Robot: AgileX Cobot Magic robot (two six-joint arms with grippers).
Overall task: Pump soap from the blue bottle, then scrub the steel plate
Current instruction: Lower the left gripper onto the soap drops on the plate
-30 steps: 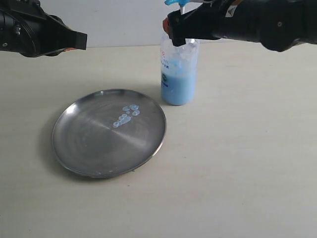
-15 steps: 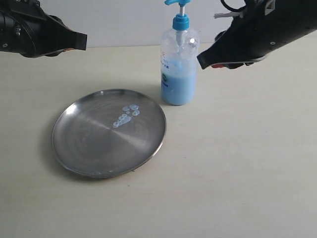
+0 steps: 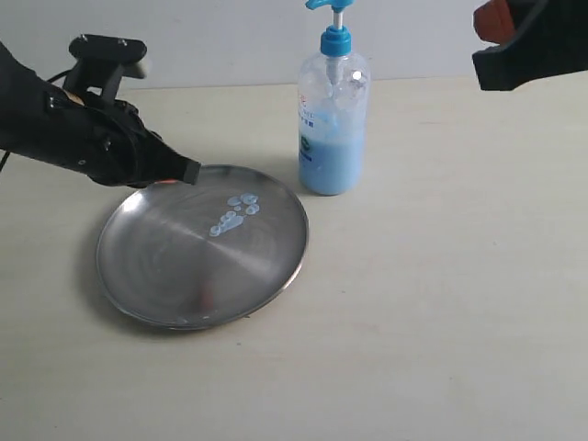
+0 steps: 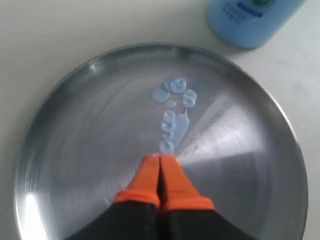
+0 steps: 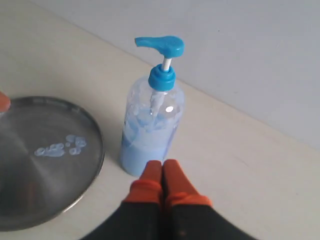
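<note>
The steel plate (image 3: 184,266) lies left of centre on the table, with several small soap droplets (image 3: 233,212) on its far right part. The blue bottle (image 3: 332,129) stands upright just behind the plate's right rim. My left gripper (image 3: 191,172) is shut and empty, hanging low over the plate's far rim; its orange tips (image 4: 160,159) point at the soap (image 4: 172,112) on the plate (image 4: 75,150). My right gripper (image 3: 487,32) is shut and empty, raised at the top right, away from the bottle (image 5: 150,125); its tips (image 5: 162,165) show in the right wrist view.
The pale tabletop (image 3: 441,303) spreads around the plate and bottle. A light wall (image 3: 220,37) runs behind the table's far edge.
The left arm has swung down from the top left to the plate's far rim. The right arm has left the bottle's pump and pulled back up to the right.
</note>
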